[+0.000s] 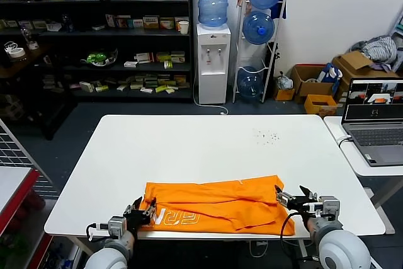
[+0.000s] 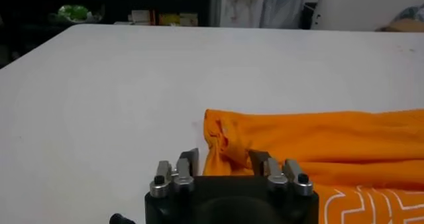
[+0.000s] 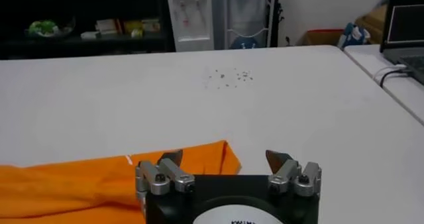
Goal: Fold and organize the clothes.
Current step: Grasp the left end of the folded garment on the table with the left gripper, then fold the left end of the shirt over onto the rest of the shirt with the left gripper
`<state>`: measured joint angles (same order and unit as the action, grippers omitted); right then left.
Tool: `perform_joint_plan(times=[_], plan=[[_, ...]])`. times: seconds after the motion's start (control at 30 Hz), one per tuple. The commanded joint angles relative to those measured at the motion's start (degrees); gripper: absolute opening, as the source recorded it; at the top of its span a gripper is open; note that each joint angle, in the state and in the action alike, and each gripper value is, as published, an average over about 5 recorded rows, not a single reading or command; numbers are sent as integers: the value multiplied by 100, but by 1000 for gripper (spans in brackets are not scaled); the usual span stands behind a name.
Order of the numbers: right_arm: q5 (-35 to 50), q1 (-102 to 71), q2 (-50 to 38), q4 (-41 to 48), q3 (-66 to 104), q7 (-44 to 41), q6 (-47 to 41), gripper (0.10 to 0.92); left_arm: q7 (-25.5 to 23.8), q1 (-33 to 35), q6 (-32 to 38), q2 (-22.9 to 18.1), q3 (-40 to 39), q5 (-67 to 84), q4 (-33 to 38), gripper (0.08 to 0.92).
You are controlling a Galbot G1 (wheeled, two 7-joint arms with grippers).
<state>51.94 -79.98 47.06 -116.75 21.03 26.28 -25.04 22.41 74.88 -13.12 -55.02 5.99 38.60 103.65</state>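
Observation:
The orange T-shirt [image 1: 220, 205] lies folded into a long band along the front of the white table [image 1: 208, 143], with its white lettering [image 1: 179, 217] showing near its left end. My left gripper [image 1: 143, 206] is open at the shirt's left end. In the left wrist view the gripper [image 2: 224, 160] has a bunched corner of the shirt [image 2: 318, 142] between its spread fingers. My right gripper [image 1: 293, 194] is open at the shirt's right end. In the right wrist view the gripper [image 3: 225, 159] has the shirt's corner [image 3: 199, 162] lying between its fingers.
Small dark specks [image 1: 267, 135] dot the table's far right. A laptop [image 1: 378, 118] stands on a side table at the right. A wire rack [image 1: 12, 149] stands at the left. Shelves, a water dispenser [image 1: 213, 48] and cardboard boxes are far behind.

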Motion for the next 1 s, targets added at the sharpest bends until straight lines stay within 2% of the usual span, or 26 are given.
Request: perform_joint_plan(times=[0.03, 0.4, 0.5, 0.6, 0.77, 1.0], plan=[[-10, -23, 11, 4, 34, 12, 13, 823, 8, -6, 2, -62, -30, -7, -60, 464], [-100, 22, 100, 108, -13, 21, 100, 823, 60, 41, 104, -72, 91, -100, 269, 152], [-140, 95, 136, 149, -63, 30, 142, 823, 60, 96, 99, 43, 242, -146, 473, 114], [-179, 202, 175, 194, -134, 39, 173, 823, 34, 167, 76, 370, 546, -145, 634, 112], [-198, 412, 228, 261, -289, 50, 205, 823, -52, 337, 78, 1304, 1364, 167, 507, 112], [-254, 591, 295, 362, -449, 37, 253, 823, -237, 695, 332, 2251, 2355, 451, -535, 112]])
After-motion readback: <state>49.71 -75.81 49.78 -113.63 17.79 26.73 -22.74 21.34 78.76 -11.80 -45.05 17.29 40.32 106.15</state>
